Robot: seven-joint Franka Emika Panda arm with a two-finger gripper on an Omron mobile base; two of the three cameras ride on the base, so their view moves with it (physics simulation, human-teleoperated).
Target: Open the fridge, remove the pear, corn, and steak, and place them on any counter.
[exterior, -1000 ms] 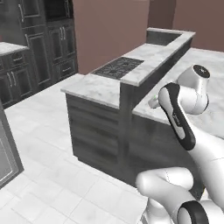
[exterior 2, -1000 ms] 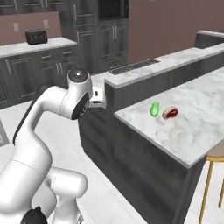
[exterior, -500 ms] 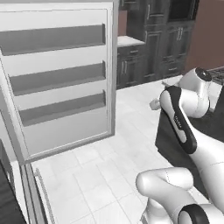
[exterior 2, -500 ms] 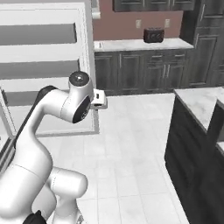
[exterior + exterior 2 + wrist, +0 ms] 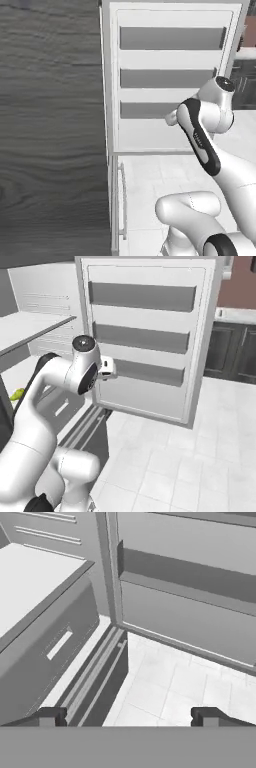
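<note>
The fridge stands open; the white inner side of its door (image 5: 170, 75) (image 5: 145, 341) (image 5: 190, 602) with grey shelf bands faces me. A white interior shelf (image 5: 30, 331) (image 5: 30, 577) and a drawer front (image 5: 50, 647) lie to the left. A small yellow-green pear (image 5: 17, 393) peeks out low at the left edge, partly hidden by my arm. My gripper (image 5: 107, 367) (image 5: 171, 118) (image 5: 129, 717) hangs open in front of the door's lower part, well apart from the pear, with nothing between its fingers. The corn and steak are out of view.
A tall dark wood-grain panel (image 5: 50, 125) fills the left side close to the base. Dark cabinets under a pale counter (image 5: 235, 315) run behind the door on the right. White tiled floor (image 5: 190, 466) spreads below the door.
The whole picture has swung from the counter island round to the open fridge, so the base has turned. The arm keeps its pose and the gripper stays open.
</note>
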